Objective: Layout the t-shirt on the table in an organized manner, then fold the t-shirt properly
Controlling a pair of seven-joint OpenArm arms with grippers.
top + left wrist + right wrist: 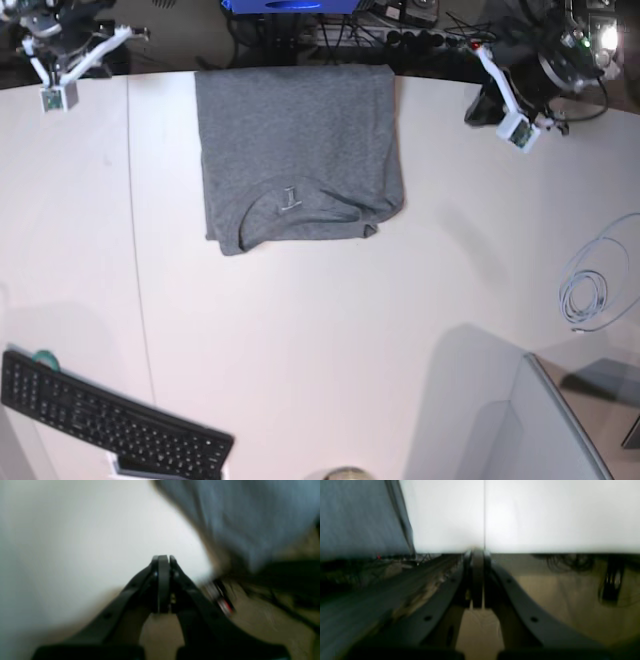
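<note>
The white table carried one thin dark seam down its length, a black keyboard at its near corner and a coiled pale cable off to one side, while cables and equipment cluttered the floor past its far edge. The t-shirt lay folded into a rough rectangle at that far edge, neckline tag up, between the two arms. The left gripper and the right gripper each had their fingers pressed together on nothing, seemingly clear of the cloth, though both wrist views were blurred.
</note>
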